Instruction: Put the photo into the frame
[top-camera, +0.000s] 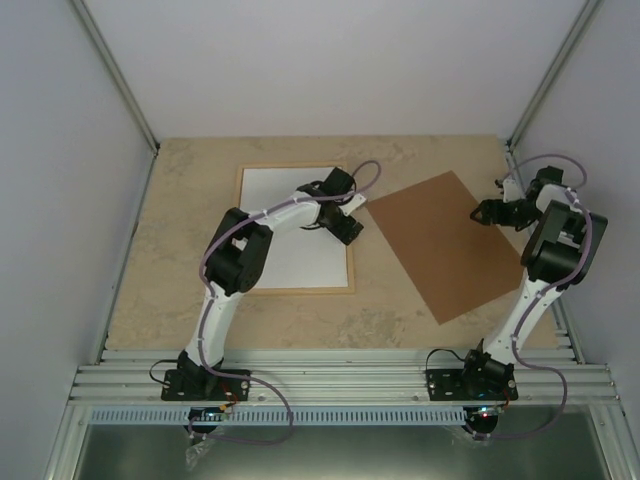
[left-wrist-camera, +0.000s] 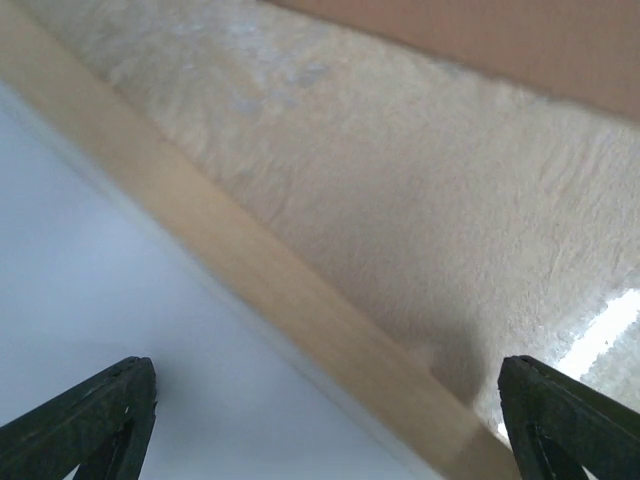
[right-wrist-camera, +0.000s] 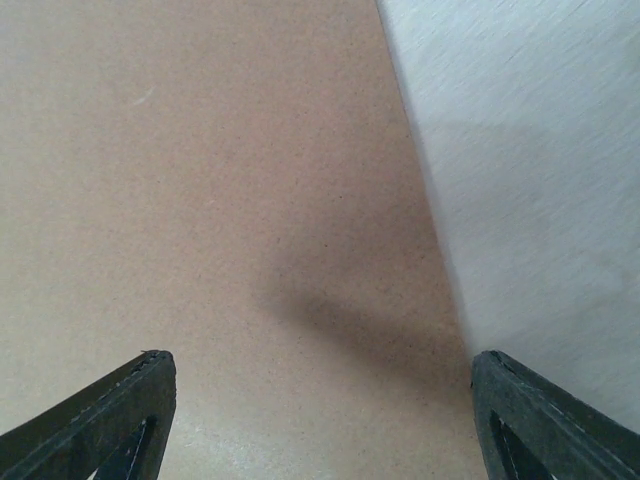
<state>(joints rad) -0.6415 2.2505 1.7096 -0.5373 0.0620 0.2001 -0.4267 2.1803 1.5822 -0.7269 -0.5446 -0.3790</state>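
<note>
The frame (top-camera: 296, 291) of pale wood lies flat on the table, left of centre. The photo (top-camera: 275, 195) lies inside it with its plain white back up; the printed side is hidden. My left gripper (top-camera: 345, 226) is open and empty, low over the frame's right edge. The left wrist view shows the wood strip of the frame (left-wrist-camera: 250, 260) running diagonally between the spread fingers (left-wrist-camera: 90, 420), with the white photo (left-wrist-camera: 100, 300) at lower left. My right gripper (top-camera: 484, 212) is open and empty over the right edge of the brown board; its fingertips (right-wrist-camera: 560, 420) stand wide apart.
A flat brown backing board (top-camera: 445, 245) lies tilted on the beige table (top-camera: 180, 250), right of the frame; it fills most of the right wrist view (right-wrist-camera: 200, 200) and shows in the left wrist view's top right (left-wrist-camera: 480, 40). White walls close in the back and sides.
</note>
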